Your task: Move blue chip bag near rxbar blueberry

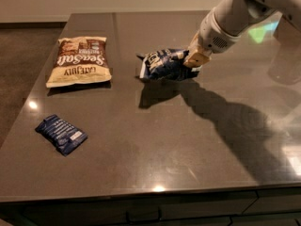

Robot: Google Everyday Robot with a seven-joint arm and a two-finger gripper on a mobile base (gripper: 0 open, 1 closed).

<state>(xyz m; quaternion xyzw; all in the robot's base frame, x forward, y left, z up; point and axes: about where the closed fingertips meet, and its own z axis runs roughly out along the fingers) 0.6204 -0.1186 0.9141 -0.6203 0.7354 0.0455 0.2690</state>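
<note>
The blue chip bag (163,64), crinkly dark blue with white lettering, hangs a little above the dark table, with its shadow on the surface below it. My gripper (194,61) is shut on the bag's right end, and the arm reaches in from the upper right. The rxbar blueberry (61,134), a small flat dark blue wrapper with a white patch, lies near the table's front left, well apart from the bag.
A cream-and-brown "Sea Salt" bag (80,60) lies at the back left of the table (155,149). The table's front edge runs along the bottom, with drawers below. The arm's shadow falls across the right side.
</note>
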